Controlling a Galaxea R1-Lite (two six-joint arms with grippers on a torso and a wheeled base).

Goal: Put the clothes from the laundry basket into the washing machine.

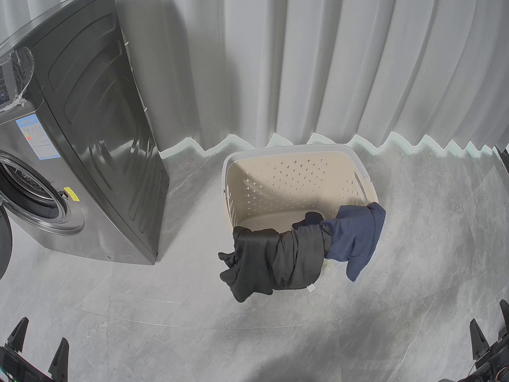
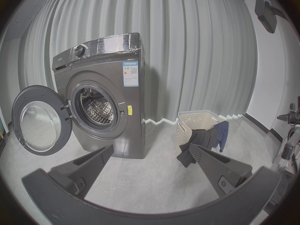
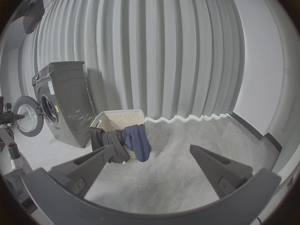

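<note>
Both empty — left claw [image 2: 150,147] splayed wide | right claw [image 3: 151,147] splayed wide | touching nothing

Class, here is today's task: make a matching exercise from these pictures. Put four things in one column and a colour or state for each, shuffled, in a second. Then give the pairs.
Column one:
1 washer door
2 basket
3 right-hand garment
4 left end effector

Column two:
A cream
B blue
C swung open
D fingers apart, holding nothing

Pairs: 1-C, 2-A, 3-B, 4-D
</note>
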